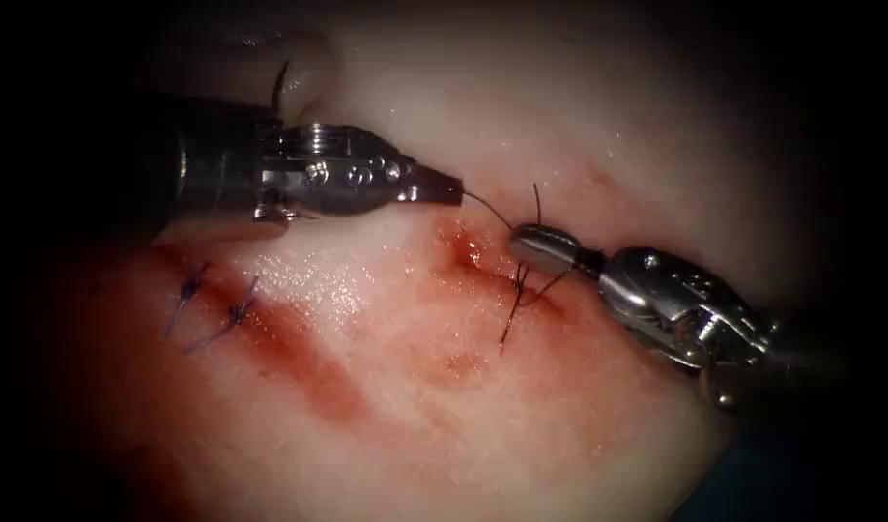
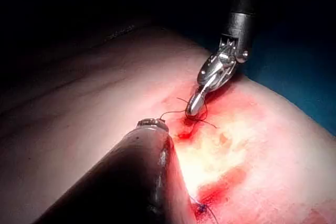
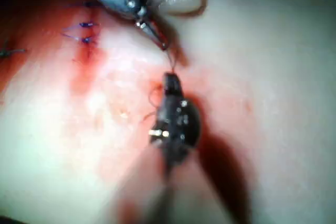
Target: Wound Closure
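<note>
The pale tissue (image 1: pixel 415 425) has a reddened cut (image 1: pixel 471 253) running across it. My left gripper (image 1: pixel 451 191) reaches in from the left, its jaws shut on a dark thread (image 1: pixel 487 208). That thread runs a short way right to my right gripper (image 1: pixel 521 240), which sits just over the cut with its jaws shut on the thread. Loose thread ends (image 1: pixel 509 324) hang from the stitch site below the right jaws, and one end (image 1: pixel 536 198) stands up behind them. In the left wrist view the right gripper (image 2: pixel 193 109) points down at the stitch. In the right wrist view the left gripper (image 3: pixel 160 40) is close ahead of the right gripper (image 3: pixel 170 80).
Two finished stitches with bluish thread (image 1: pixel 239 311) (image 1: pixel 187 288) lie further left on a separate cut. Red fluid (image 1: pixel 308 372) stains the tissue below them. A rounded pale lump of tissue (image 1: pixel 303 63) rises behind the left tool's shaft.
</note>
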`<state>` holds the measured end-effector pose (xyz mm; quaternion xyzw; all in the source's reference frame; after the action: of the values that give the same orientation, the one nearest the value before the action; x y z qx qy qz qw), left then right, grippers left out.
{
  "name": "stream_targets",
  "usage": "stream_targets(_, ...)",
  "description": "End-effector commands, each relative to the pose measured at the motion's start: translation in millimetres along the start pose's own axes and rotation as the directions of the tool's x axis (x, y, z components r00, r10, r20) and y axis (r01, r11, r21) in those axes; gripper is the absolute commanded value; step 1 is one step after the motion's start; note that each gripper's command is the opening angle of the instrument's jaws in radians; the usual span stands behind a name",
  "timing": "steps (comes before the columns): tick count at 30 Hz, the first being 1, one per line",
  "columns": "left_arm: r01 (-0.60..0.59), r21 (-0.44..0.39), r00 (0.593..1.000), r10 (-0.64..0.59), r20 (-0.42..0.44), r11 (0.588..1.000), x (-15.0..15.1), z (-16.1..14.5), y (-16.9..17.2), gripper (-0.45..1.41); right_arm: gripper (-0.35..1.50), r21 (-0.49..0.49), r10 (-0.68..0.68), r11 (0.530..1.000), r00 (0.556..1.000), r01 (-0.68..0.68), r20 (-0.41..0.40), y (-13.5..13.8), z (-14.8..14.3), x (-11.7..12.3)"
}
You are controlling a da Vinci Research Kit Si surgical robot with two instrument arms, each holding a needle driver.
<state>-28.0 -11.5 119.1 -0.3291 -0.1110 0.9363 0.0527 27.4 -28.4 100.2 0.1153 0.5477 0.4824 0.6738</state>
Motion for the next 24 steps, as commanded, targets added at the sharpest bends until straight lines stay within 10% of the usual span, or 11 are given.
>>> stream_targets(1, 0.006, 0.001, 1.0, -0.006, -0.001, 1.0, 0.1, 1.0, -0.9, -0.45, -0.35, 0.007, -0.002, 1.0, 1.0, 0.002, 0.004, -0.8, 0.5, -1.3)
stream_targets(24, 0.061, 0.016, 0.998, -0.062, 0.012, 0.998, 3.3, -3.2, -12.0, -0.45, -0.35, 0.052, -0.042, 0.998, 0.996, 0.037, 0.081, -1.7, -3.0, -5.6)
